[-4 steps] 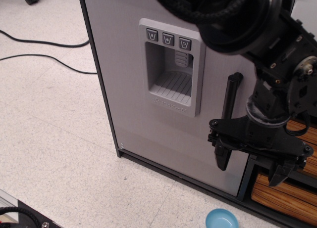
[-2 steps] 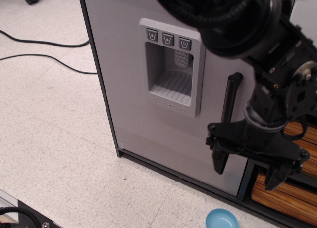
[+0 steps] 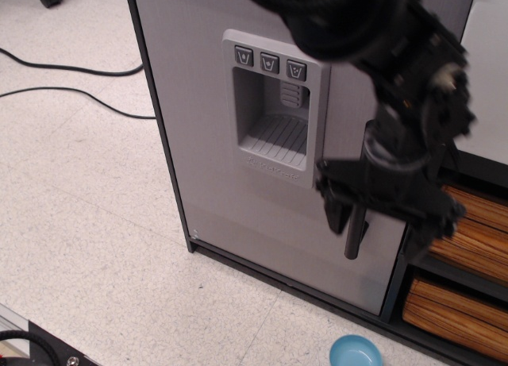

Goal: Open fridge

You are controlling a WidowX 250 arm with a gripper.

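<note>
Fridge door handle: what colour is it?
Black: a vertical bar handle against the matte grey fridge door, seen best in the observation.image view.

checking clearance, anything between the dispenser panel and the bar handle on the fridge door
Only bare grey door between the dispenser panel and the handle, though the gripper partly overlaps that strip in the single view.

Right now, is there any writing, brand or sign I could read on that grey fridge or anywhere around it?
Fridge, three buttons: small pictograms only, no letters.
Dispenser panel, lower lip: a raised line of lettering, too small and blurred to read.
Nothing else readable.
</note>
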